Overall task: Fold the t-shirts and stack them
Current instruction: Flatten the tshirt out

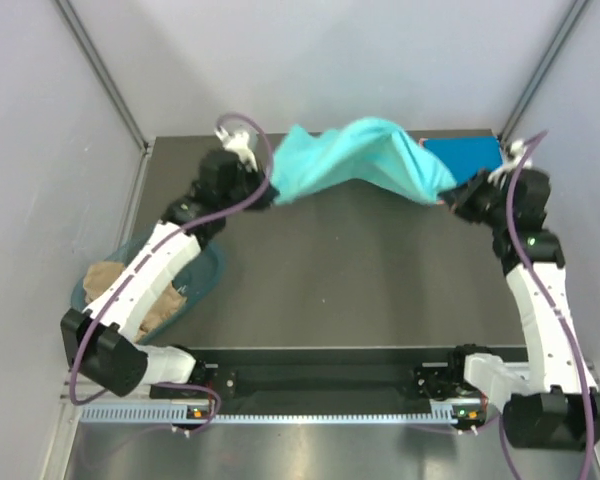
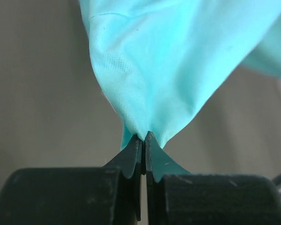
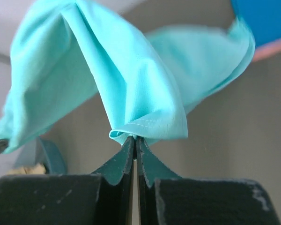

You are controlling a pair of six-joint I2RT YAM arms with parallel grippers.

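A teal-green t-shirt (image 1: 355,160) hangs stretched above the far part of the table between both arms. My left gripper (image 1: 267,190) is shut on its left edge; in the left wrist view the cloth (image 2: 168,65) rises from the pinched tips of the gripper (image 2: 144,137). My right gripper (image 1: 450,197) is shut on the right edge, where a stitched hem (image 3: 145,124) folds over the gripper's tips (image 3: 135,138). A bright blue t-shirt (image 1: 462,157) lies flat at the far right, with a pink edge (image 3: 271,49) under it. A tan t-shirt (image 1: 102,277) lies in the tub.
A translucent teal plastic tub (image 1: 206,276) sits at the left under my left arm. The dark table top (image 1: 350,270) spreads between the arms. Grey walls close in the back and both sides. A metal rail (image 1: 310,412) runs along the near edge.
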